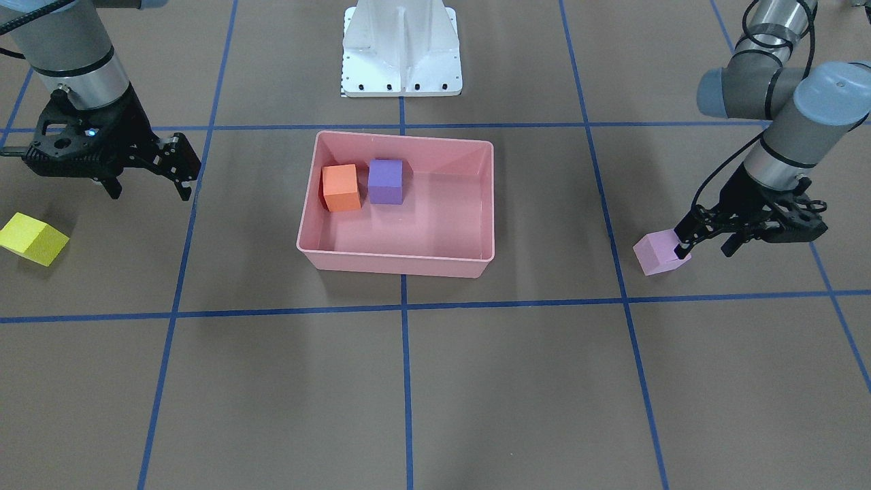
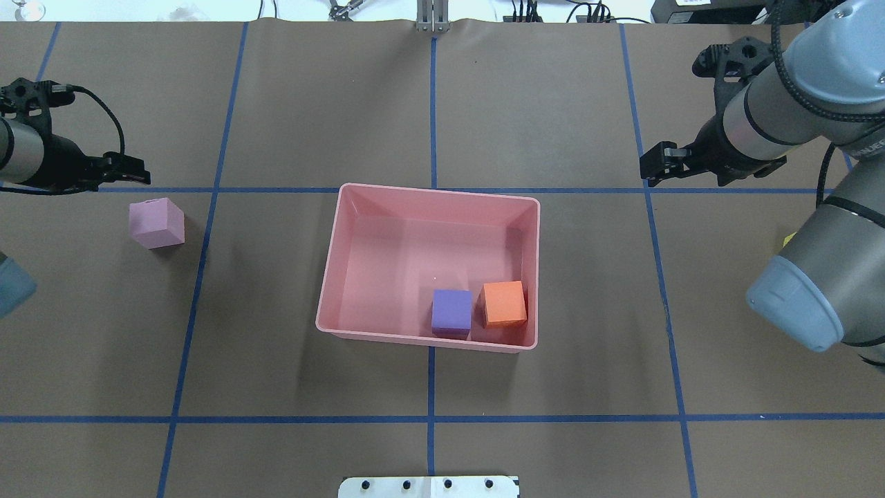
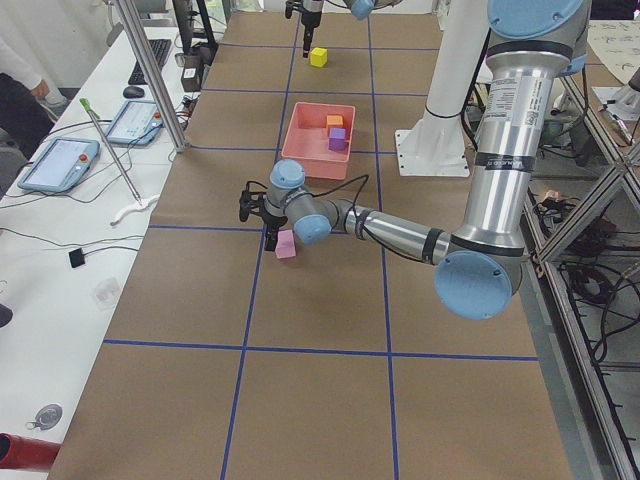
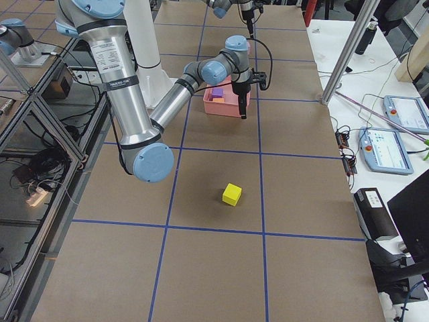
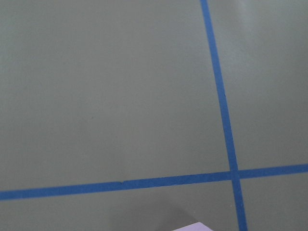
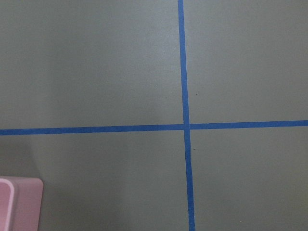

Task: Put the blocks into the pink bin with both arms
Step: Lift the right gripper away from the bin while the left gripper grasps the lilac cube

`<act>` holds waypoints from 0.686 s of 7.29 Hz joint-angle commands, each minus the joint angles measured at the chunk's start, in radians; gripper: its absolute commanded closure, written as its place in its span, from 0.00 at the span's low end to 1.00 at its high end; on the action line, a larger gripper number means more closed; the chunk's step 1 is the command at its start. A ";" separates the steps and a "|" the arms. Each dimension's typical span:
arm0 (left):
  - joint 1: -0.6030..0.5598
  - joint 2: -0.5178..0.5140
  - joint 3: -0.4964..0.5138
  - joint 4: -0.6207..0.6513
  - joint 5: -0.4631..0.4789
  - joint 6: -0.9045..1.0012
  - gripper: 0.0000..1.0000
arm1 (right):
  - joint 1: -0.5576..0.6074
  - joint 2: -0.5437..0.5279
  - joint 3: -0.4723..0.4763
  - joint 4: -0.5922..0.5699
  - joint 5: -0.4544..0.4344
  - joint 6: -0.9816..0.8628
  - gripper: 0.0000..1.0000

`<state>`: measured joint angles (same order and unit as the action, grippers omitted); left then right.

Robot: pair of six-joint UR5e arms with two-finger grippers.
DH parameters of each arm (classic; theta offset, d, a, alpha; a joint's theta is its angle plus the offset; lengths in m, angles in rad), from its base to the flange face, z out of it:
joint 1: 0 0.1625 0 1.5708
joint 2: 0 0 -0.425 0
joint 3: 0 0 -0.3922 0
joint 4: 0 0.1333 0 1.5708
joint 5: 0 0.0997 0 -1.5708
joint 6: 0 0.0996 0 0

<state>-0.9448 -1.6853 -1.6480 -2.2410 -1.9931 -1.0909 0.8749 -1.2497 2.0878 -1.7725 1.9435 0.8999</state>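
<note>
My L gripper (image 1: 704,246), jaws apart, sits mid-right just beside the lilac block (image 1: 657,254) to grab it, R gripper (image 1: 148,189), also apart, upper left nr yellow block (image 1: 33,238); orange block (image 1: 341,187) & purple block (image 1: 386,182) already in pink bin (image 1: 395,263), centre.

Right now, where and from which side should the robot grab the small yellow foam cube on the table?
From straight above, pinching two opposite side faces of the small yellow foam cube. It sits flat on the brown table but askew to the blue tape lines, so the grip should turn to match.

Table (image 1: 517,381): bin (image 1: 395,262), yellow cube (image 1: 33,238), lilac cube (image 1: 656,253)
</note>
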 commanded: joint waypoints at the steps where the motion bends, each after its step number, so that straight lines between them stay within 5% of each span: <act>1: 0.107 0.018 0.004 -0.012 0.122 -0.090 0.00 | 0.048 -0.028 0.000 0.001 0.037 -0.137 0.00; 3: 0.144 0.052 0.002 -0.012 0.132 -0.074 0.00 | 0.079 -0.071 0.000 0.001 0.045 -0.237 0.00; 4: 0.150 0.052 0.002 -0.012 0.146 -0.066 0.11 | 0.081 -0.112 -0.002 0.049 0.045 -0.243 0.00; 5: 0.150 0.047 -0.003 -0.012 0.146 -0.066 0.72 | 0.081 -0.187 -0.012 0.167 0.045 -0.255 0.00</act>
<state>-0.8009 -1.6375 -1.6468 -2.2534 -1.8536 -1.1609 0.9521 -1.3593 2.0843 -1.7152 1.9872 0.6658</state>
